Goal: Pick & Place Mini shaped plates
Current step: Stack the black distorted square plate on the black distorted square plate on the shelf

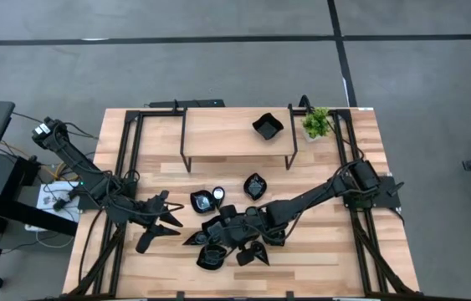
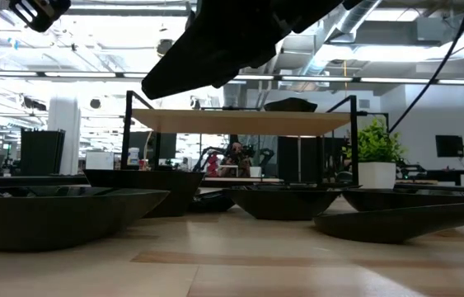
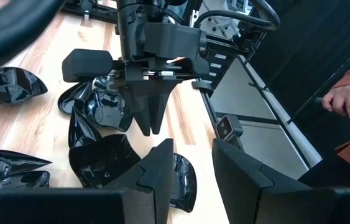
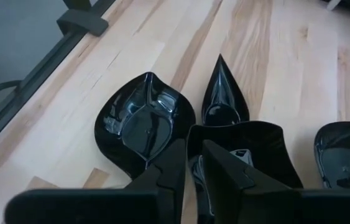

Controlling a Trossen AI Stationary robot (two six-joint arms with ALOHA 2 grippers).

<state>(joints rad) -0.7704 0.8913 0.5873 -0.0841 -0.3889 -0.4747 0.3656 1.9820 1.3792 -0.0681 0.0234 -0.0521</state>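
Several glossy black mini shaped plates lie on the wood near the table's front middle, among them a heart-like one (image 4: 142, 124), a pointed leaf (image 4: 222, 93) and two more (image 1: 254, 186) (image 1: 212, 257). Another plate (image 1: 267, 126) sits on the raised shelf (image 1: 218, 138). My right gripper (image 4: 193, 165) reaches in from the table's right, slanting down over the cluster, nearly shut above a squarish plate (image 4: 243, 149). My left gripper (image 3: 193, 180) hangs open to the left of the cluster (image 1: 161, 227), facing the right gripper (image 3: 151, 127), with nothing between its fingers. My right gripper holds nothing; its fingers are in the air above the squarish plate. The fingers slant down from the table's right. The plate (image 3: 100, 115) lies on the table below the fingers.
A small green potted plant (image 1: 317, 123) stands at the far right by the shelf's leg. The shelf's black frame spans the table's far middle. A person's hand (image 3: 345, 102) shows beyond the table's front edge. Bare wood lies at the front left.
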